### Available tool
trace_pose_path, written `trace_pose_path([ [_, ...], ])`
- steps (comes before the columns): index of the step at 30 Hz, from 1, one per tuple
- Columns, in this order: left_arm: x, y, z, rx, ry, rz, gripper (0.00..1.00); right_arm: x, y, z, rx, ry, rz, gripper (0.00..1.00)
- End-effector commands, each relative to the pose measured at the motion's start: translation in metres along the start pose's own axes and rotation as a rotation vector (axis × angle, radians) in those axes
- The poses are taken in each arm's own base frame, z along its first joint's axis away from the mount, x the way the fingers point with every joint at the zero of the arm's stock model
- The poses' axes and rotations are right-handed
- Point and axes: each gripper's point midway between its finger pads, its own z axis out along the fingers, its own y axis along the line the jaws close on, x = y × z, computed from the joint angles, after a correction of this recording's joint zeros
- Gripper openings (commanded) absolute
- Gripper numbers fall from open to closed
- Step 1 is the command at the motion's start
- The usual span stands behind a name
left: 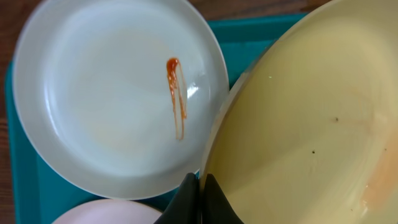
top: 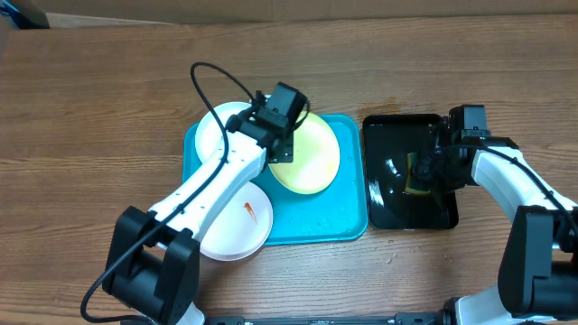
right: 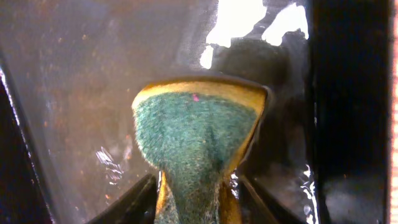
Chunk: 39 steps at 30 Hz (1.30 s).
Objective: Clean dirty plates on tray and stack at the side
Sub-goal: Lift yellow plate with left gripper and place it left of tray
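Tray (top: 321, 226), turquoise, raised rim, set mid-worktop (top: 90, 108) of brown wood grain; far white plate (top: 215, 128), at far-left corner of tray, largely hidden under left arm; near white plate (top: 230, 230), at near-left corner of tray, overhanging the near rim, marked with a short orange-red smear; yellow-green plate (top: 316, 158), on far-right part of tray, edge lying over a white plate's edge in left wrist view, faint pinkish patch toward one side; left pincer (top: 282, 149), narrow, clamped on rim of yellow-green plate, dark fingertips (left: 185, 202) nearly together at that edge; black tray (top: 406, 208), smaller, just beside right rim of tray, wet and glossy inside; sponge (right: 199, 137), green scrub face over yellow body, inside black tray; right pincer (top: 423, 173), closed on sponge, pinching it in at the waist, one finger on each flank; orange-red streak also on a white plate in left wrist view, which of the two not told.
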Motion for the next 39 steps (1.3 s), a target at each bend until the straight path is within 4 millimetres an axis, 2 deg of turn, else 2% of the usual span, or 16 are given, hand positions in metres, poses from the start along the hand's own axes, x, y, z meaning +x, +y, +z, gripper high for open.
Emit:
trace_pose_path([
  [1, -0.034, 0.011, -0.031, -0.121, -0.17, 0.017, 0.04, -0.001, 0.001, -0.001, 0.007, -0.008, -0.001, 0.51],
  [4, -0.042, 0.011, -0.041, -0.166, -0.222, 0.028, 0.04, -0.001, 0.001, -0.001, 0.007, -0.008, 0.002, 0.7],
  [11, -0.057, 0.006, -0.058, -0.263, -0.336, 0.109, 0.04, -0.001, 0.0, -0.001, 0.007, -0.007, 0.021, 0.84],
  [13, -0.061, -0.001, -0.068, -0.302, -0.39, 0.144, 0.04, -0.001, 0.001, -0.001, 0.007, -0.008, 0.021, 0.87],
  [16, -0.066, -0.009, -0.093, -0.41, -0.511, 0.161, 0.04, -0.001, 0.001, -0.001, 0.007, -0.007, 0.021, 0.98],
  [17, -0.068, -0.012, -0.109, -0.471, -0.581, 0.156, 0.04, -0.001, 0.0, -0.001, 0.008, -0.007, 0.021, 1.0],
  [20, -0.07, -0.017, -0.139, -0.577, -0.7, 0.142, 0.04, -0.001, 0.001, -0.001, 0.007, -0.007, 0.021, 1.0],
  [24, -0.066, -0.026, -0.156, -0.615, -0.757, 0.159, 0.04, -0.001, 0.0, -0.001, 0.007, -0.006, 0.021, 1.0],
  [30, -0.066, -0.029, -0.156, -0.603, -0.759, 0.159, 0.04, 0.0, 0.0, -0.001, 0.008, -0.004, 0.021, 1.0],
  [32, -0.065, -0.034, -0.15, -0.564, -0.739, 0.168, 0.04, 0.0, 0.0, -0.001, 0.008, -0.004, 0.021, 1.0],
  [36, -0.059, -0.056, -0.113, -0.33, -0.597, 0.222, 0.04, 0.001, 0.001, -0.001, 0.005, 0.002, 0.022, 1.0],
  [39, -0.056, -0.062, -0.086, -0.159, -0.475, 0.222, 0.04, 0.002, 0.001, -0.001, 0.005, 0.004, 0.023, 1.0],
])
